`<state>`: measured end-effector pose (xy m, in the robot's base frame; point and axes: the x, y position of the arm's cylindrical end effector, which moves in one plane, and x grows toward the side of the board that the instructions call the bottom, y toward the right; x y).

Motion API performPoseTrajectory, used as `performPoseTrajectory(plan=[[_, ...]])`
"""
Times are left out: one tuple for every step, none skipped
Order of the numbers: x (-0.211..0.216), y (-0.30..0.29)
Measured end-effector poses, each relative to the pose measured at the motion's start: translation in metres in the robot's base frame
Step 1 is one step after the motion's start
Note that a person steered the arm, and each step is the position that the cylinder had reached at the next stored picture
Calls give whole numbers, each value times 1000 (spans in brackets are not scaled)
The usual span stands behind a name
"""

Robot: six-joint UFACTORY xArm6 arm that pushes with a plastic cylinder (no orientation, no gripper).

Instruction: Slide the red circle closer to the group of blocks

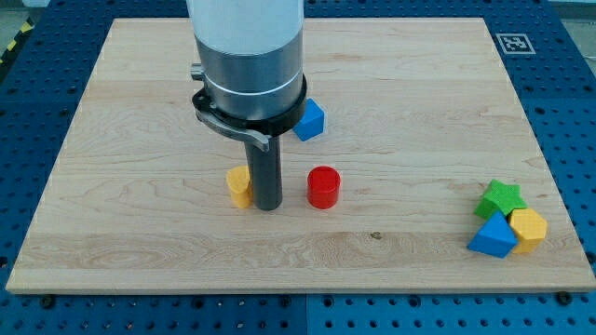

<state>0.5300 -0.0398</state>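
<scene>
The red circle (324,187) stands near the middle of the wooden board (140,112). My tip (268,206) rests on the board just to the left of it, with a small gap between them. A yellow block (240,186) sits right against the rod's left side. A blue cube (308,121) lies above the red circle, partly behind the arm's body. The group of blocks is at the view's bottom right: a green star (501,197), a blue triangle (494,236) and a yellow hexagon (528,229), all touching.
The arm's large grey and white body (248,56) hangs over the board's upper middle and hides what lies behind it. A blue perforated table (568,112) surrounds the board. A marker tag (513,43) is at the top right.
</scene>
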Motion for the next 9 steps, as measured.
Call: performPoseTrajectory(plan=[[-14, 5], [-14, 13], [-14, 37], [-14, 72], [-14, 103], [-14, 127], [-19, 131], [-37, 144], [-36, 166]])
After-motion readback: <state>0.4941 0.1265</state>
